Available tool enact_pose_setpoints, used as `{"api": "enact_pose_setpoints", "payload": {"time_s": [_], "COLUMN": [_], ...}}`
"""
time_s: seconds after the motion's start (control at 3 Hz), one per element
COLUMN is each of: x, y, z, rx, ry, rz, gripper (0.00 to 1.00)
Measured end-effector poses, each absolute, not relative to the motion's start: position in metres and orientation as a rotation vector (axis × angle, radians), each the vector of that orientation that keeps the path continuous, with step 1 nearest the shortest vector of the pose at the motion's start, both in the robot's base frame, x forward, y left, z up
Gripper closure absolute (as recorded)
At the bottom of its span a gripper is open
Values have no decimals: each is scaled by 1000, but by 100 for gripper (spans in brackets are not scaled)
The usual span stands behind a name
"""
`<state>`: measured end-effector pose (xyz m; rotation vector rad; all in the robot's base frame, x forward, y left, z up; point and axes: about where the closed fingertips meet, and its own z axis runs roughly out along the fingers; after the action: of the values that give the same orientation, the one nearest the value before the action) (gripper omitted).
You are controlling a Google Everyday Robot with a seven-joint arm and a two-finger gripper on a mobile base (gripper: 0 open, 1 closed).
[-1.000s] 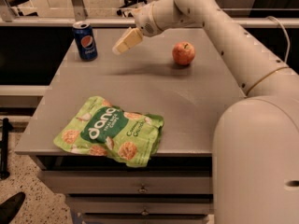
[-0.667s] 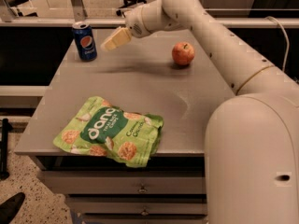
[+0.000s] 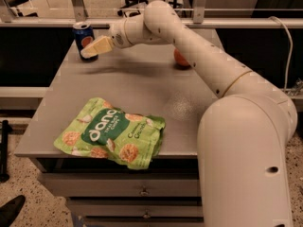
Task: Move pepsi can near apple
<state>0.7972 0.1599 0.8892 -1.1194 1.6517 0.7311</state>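
The pepsi can is dark blue with a silver top and stands upright at the far left corner of the grey table. My gripper is at the can's right front side, overlapping its lower part in the view; whether it touches the can I cannot tell. The apple is red-orange and lies at the far right of the table, mostly hidden behind my arm. The can and the apple are far apart.
A green snack bag lies flat near the table's front edge, left of centre. My arm's large white base stands at the right front. Drawers sit under the table. A rail runs behind it.
My gripper has moved left across the back of the table, from near the middle to right beside the pepsi can. The can, apple and bag have not moved.
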Motion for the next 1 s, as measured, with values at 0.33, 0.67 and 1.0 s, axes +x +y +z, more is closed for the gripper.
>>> {"api": "enact_pose_setpoints", "payload": {"time_s": [0.33, 0.67, 1.0], "x": [794, 792, 793], "y": [189, 213, 215], "z": [889, 891, 894], "rx": [-1123, -1134, -1122], "ry": [1610, 1572, 1555], "rz": [807, 852, 849], "gripper": [0, 18, 49]}}
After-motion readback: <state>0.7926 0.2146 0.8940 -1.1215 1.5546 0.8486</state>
